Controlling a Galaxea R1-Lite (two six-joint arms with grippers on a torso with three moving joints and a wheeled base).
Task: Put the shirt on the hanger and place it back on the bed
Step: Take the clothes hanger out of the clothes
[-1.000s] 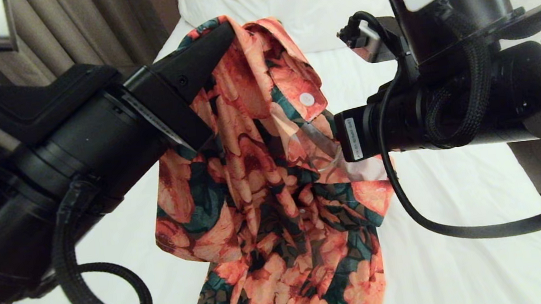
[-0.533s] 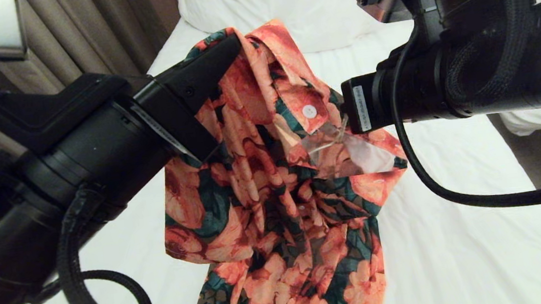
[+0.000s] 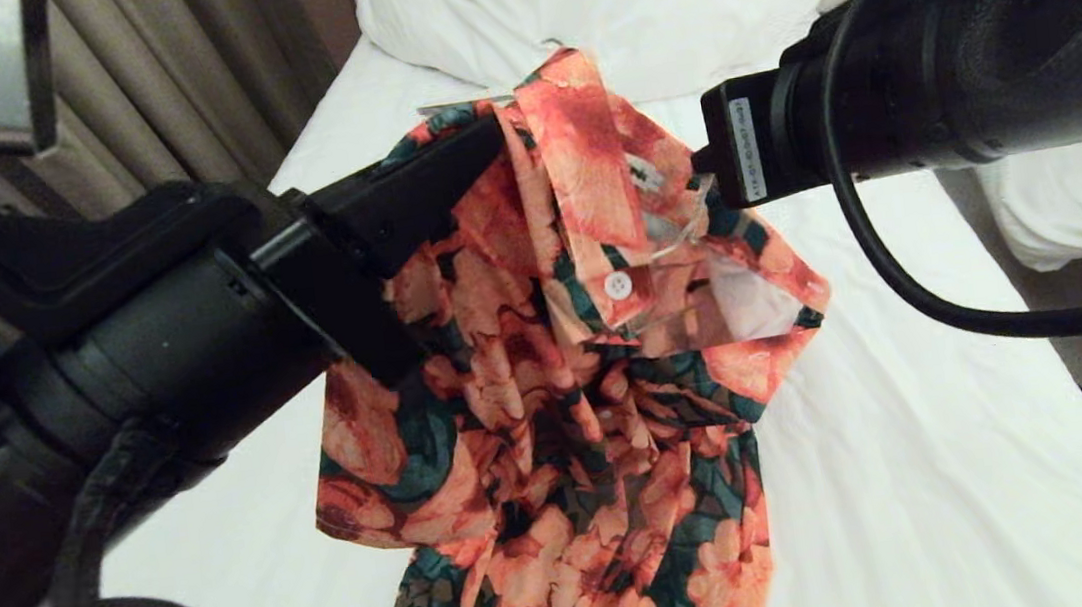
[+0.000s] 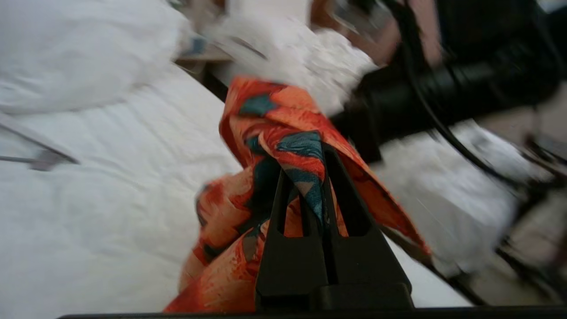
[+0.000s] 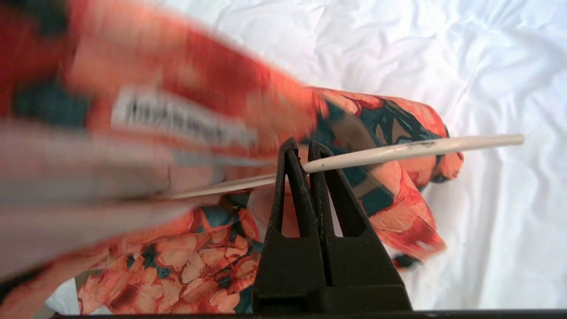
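The coral-and-green flowered shirt hangs bunched over the bed, its lower part trailing toward the near edge. My left gripper is shut on a fold of the shirt at its top edge, and the cloth passes between the left gripper tips. My right gripper is shut on a thin cream cord, which runs into the shirt by the neck label. In the head view the right arm hides its own fingers.
A big white pillow lies at the head of the bed behind the shirt. Brown curtains hang to the left. A second bed with rumpled white bedding stands to the right across a narrow gap. A thin grey bar lies on the sheet.
The right arm has risen toward the pillow, carrying the cream cord. The left gripper has dropped a little with its fold of shirt. The collar has flopped over, so its white button now sits lower.
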